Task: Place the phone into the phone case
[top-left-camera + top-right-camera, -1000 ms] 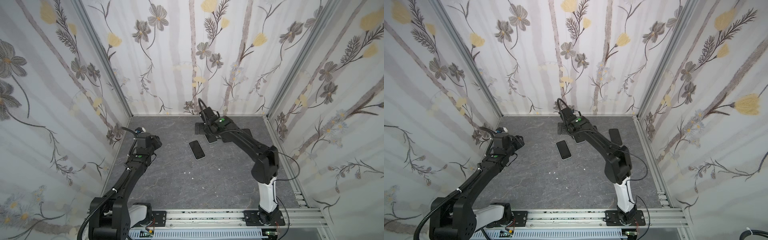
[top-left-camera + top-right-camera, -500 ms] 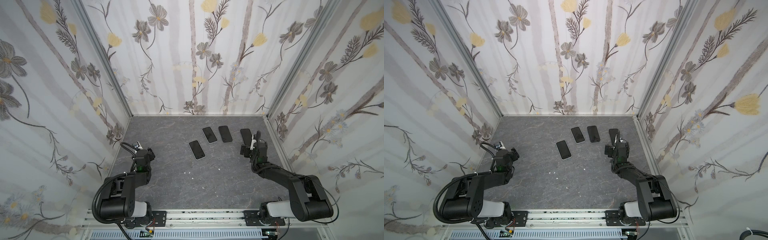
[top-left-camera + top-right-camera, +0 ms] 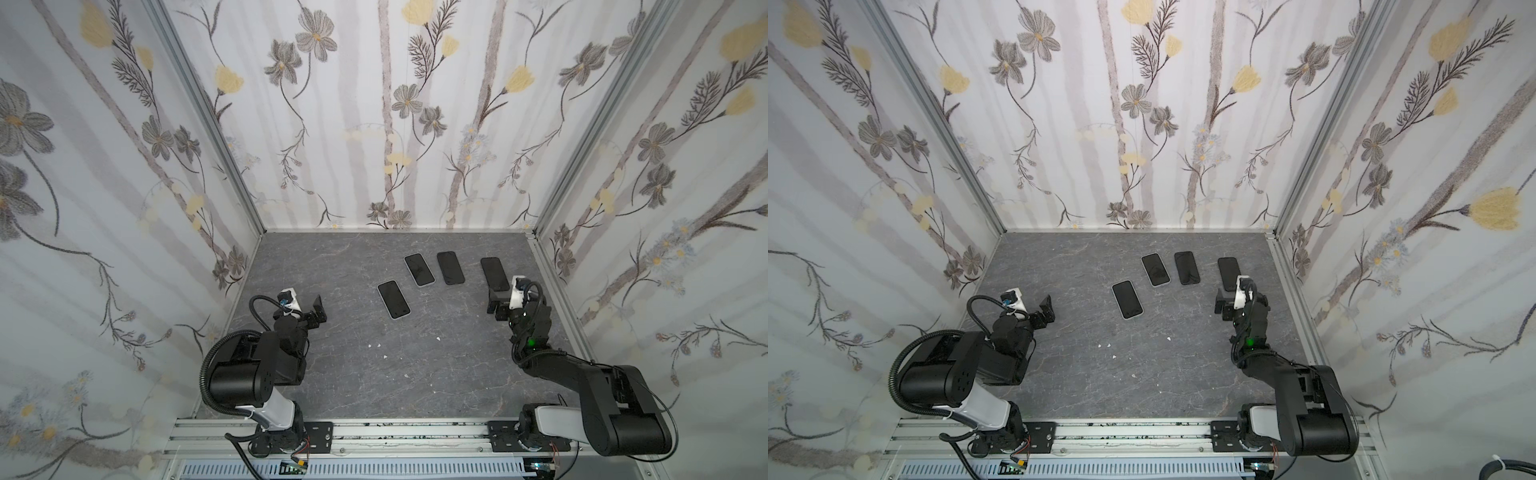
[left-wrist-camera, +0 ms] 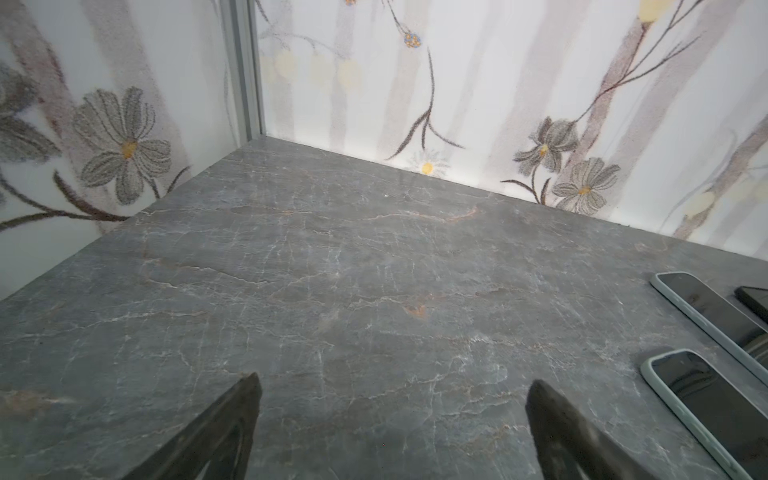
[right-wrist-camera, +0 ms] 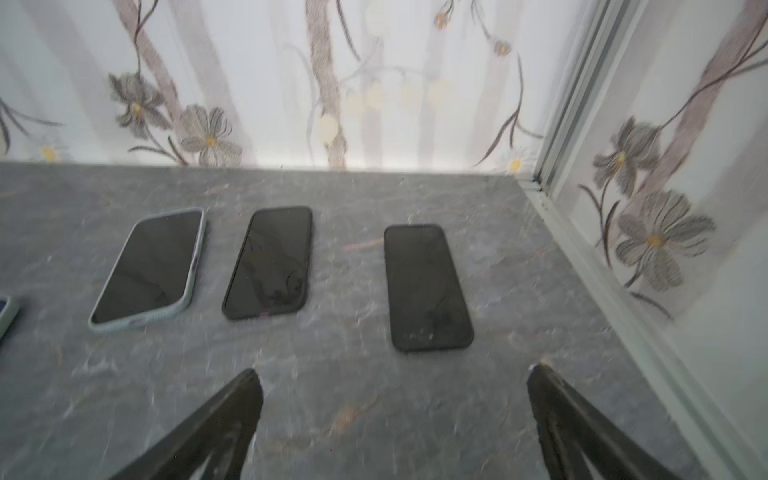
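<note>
Compared with one second before, both arms are now drawn back and folded low at the front edge of the grey tabletop (image 3: 374, 386). At that earlier moment the right arm is stretched far over the middle and covers part of the row of phones, while the left arm reaches along the left wall. Against half a second before, the pose is nearly the same. The left hand (image 3: 318, 312) is at the left side. Its two fingers (image 4: 232, 415) stand wide apart with only bare tabletop between them, so it holds nothing. The right hand (image 3: 497, 305) is at the right side, also fully spread and empty, just in front of the fourth phone (image 3: 494, 273). It hides the near end of this phone in both top views, but the right wrist view shows a gap between them. Four phones lie flat with screens up, in the same places as half a second before. The front phone (image 3: 393, 299) lies alone near the middle. Behind it the second phone (image 3: 419, 269), the third phone (image 3: 450, 267) and the fourth make a row toward the right wall. The front and the second phone sit in pale cases (image 5: 196, 262). The third and the fourth look dark all round, and we cannot tell if they have a case. The fourth has cracks in its glass at the near end.
</note>
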`<state>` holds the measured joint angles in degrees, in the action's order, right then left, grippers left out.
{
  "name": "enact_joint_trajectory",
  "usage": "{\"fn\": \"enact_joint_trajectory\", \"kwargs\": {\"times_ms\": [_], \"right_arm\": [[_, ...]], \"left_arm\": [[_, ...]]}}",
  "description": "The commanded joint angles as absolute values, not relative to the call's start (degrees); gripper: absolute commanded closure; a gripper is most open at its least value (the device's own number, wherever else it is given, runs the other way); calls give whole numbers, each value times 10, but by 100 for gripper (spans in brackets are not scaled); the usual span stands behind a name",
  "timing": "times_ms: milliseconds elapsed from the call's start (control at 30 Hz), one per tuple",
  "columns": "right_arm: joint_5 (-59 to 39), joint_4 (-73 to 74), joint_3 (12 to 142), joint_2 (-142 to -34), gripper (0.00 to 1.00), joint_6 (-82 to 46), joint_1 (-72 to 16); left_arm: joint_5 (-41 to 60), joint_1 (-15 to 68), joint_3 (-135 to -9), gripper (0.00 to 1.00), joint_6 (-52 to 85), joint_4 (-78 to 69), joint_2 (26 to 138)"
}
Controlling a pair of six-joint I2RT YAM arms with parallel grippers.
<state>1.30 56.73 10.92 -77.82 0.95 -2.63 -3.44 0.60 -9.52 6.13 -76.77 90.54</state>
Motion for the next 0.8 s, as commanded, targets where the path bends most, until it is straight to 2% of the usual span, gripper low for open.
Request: {"fn": "enact_joint_trajectory", "kwargs": {"times_ms": [0, 33, 133, 233, 767], "right_arm": [[-4, 834, 63, -849, 0, 15, -24], [8, 865, 63, -872, 1, 8, -24], [93, 699, 130, -856, 0, -32, -19], [122, 772, 105, -865, 1, -43, -15], [120, 765, 106, -863, 0, -37, -18]], "left_arm": [[-164, 23, -122, 0, 58, -796, 906], [-174, 29, -129, 0, 52, -781, 907], [-180, 33, -128, 0, 48, -786, 909], [-182, 34, -128, 0, 47, -791, 910], [-184, 35, -128, 0, 46, -790, 910]]}}
